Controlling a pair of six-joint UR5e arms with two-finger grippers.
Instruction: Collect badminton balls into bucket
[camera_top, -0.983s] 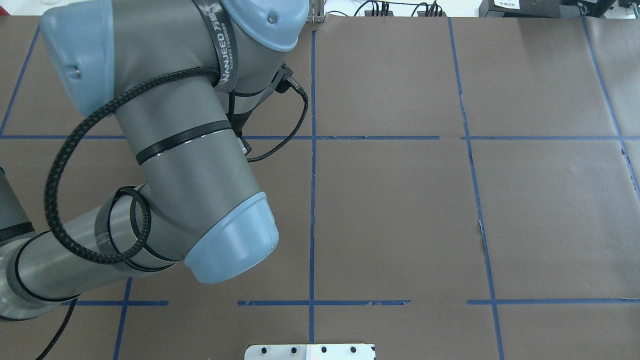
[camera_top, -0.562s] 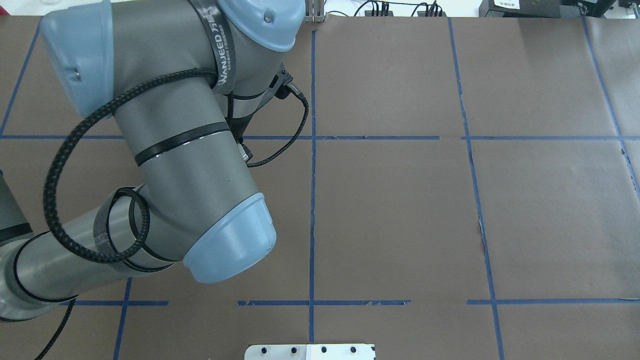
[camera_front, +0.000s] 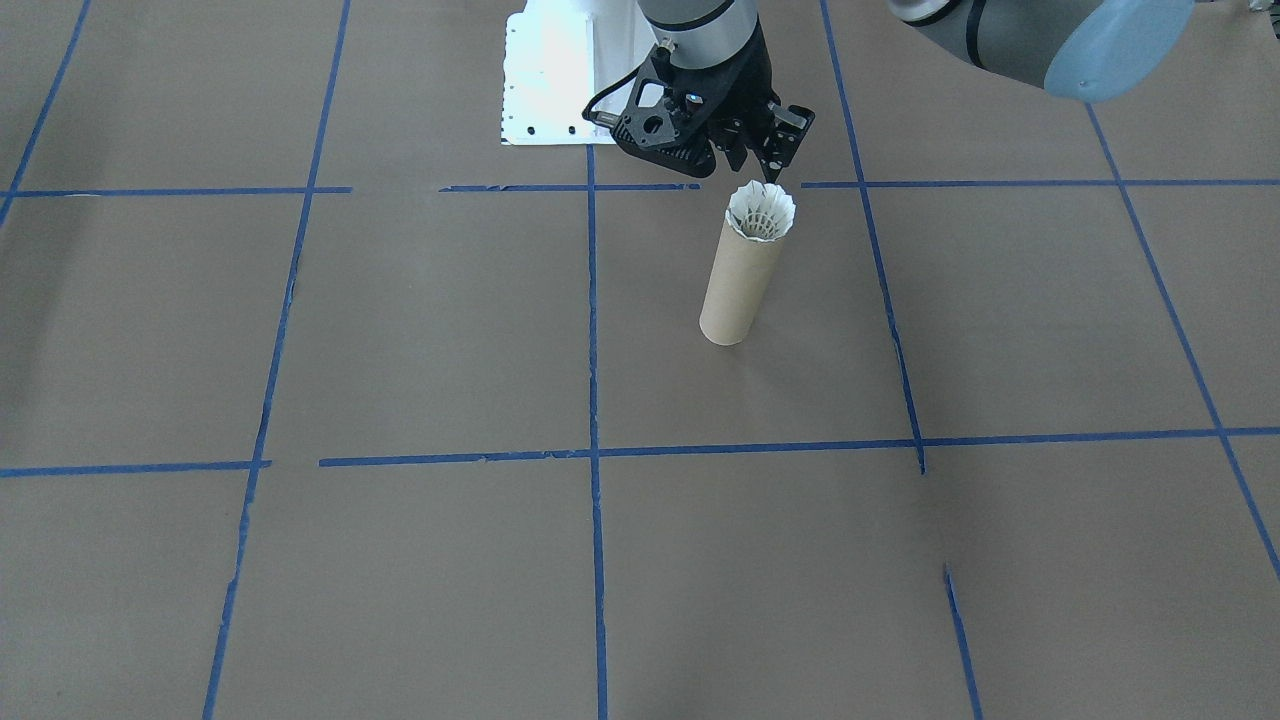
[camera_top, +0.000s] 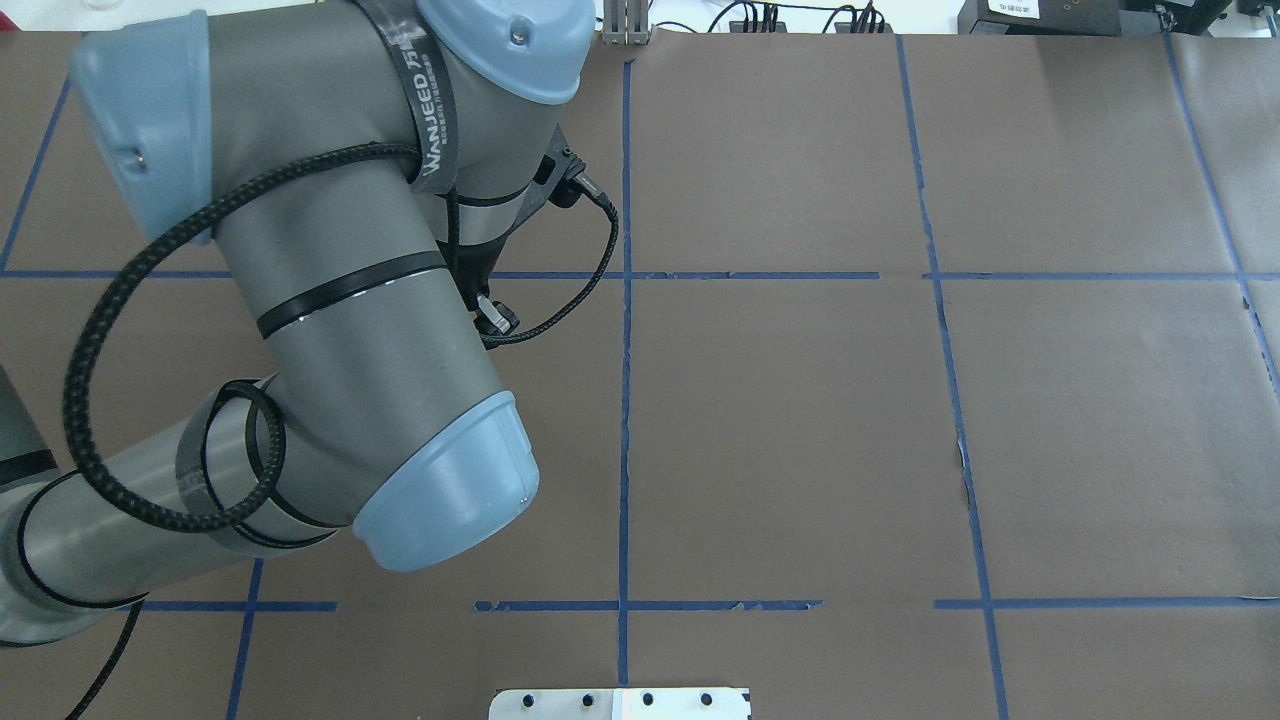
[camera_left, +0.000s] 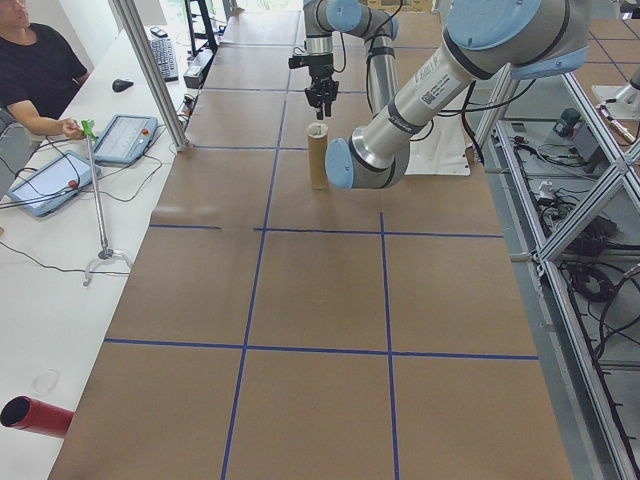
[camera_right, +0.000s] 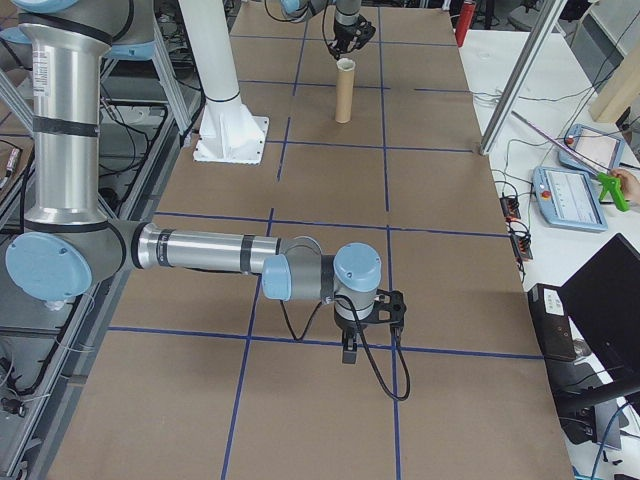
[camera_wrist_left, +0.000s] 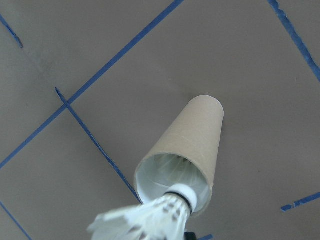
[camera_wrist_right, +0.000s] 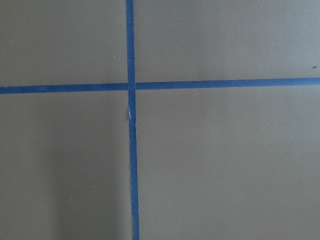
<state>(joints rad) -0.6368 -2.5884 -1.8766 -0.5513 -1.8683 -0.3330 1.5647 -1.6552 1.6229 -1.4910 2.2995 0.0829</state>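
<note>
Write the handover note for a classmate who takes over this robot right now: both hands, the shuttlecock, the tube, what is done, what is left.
Left hand: poised just above the tube's mouth; the pictures do not show whether it is open or shut.
Right hand: hovers well above bare table, far from the tube; open or shut cannot be told.
Shuttlecock: cork end in the mouth of the tube, feathers sticking out of the top.
Tube: standing upright near the robot's base.
Done: shuttlecock brought to the tube and started in.
Left: check that it is released and seated, then lift the left hand away.
</note>
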